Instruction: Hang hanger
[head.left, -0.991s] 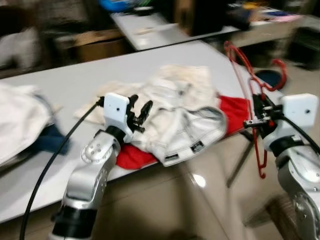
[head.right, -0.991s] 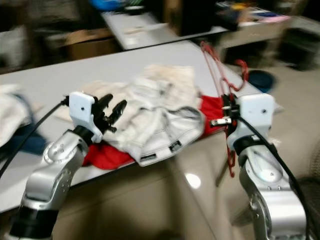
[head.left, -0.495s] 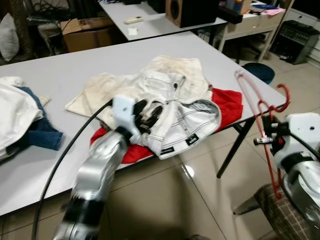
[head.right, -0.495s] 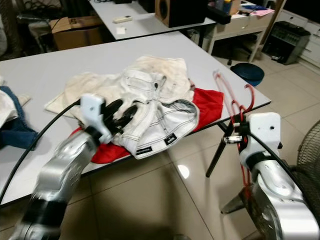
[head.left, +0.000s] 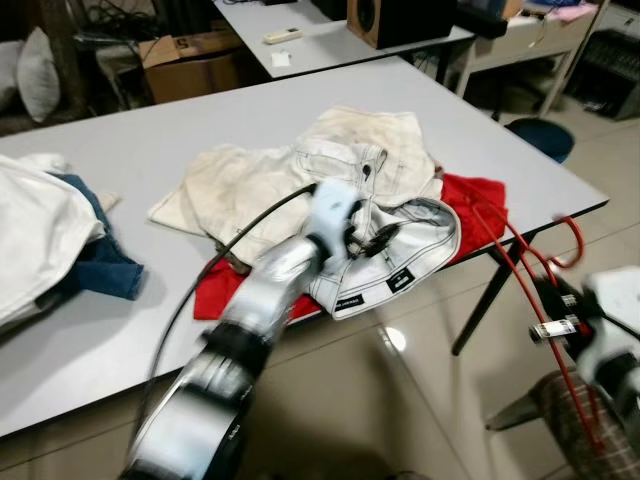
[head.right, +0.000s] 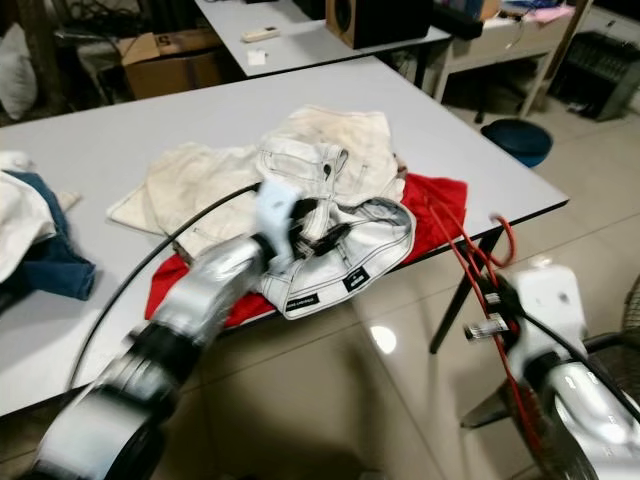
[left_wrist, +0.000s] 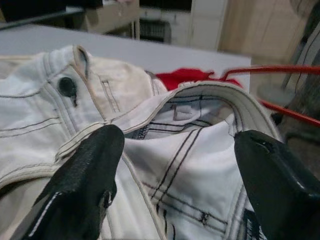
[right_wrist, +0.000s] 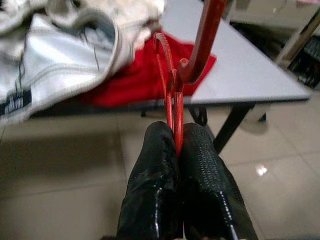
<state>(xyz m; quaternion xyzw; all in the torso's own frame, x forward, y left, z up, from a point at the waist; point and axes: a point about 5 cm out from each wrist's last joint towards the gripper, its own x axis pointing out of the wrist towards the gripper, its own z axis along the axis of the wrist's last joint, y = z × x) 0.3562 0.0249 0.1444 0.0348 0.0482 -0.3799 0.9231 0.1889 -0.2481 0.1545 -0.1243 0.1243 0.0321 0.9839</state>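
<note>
A red wire hanger (head.left: 512, 262) slants off the table's right corner, its hook (head.right: 503, 236) uppermost. My right gripper (right_wrist: 176, 134) is shut on the hanger's wires, low at the right beside the table (head.left: 150, 135). My left gripper (left_wrist: 175, 145) is stretched out over the open waistband of the white jeans (head.left: 395, 262) in the middle of the table. Its fingers (left_wrist: 95, 165) stand wide apart with nothing between them. A red cloth (head.left: 483, 199) lies under the jeans, near the table's right edge.
Blue denim and white clothes (head.left: 55, 235) are piled at the table's left end. A second table (head.left: 330, 40) with a speaker, and a cardboard box (head.left: 190, 65), stand behind. A blue stool (head.left: 540, 135) and a patterned seat (head.left: 560, 405) are on the tiled floor at right.
My left arm has reached farther to the right, from the jeans' left part onto the waistband. The right gripper with the hanger has sunk lower and rightward in view. The camera has shifted too.
</note>
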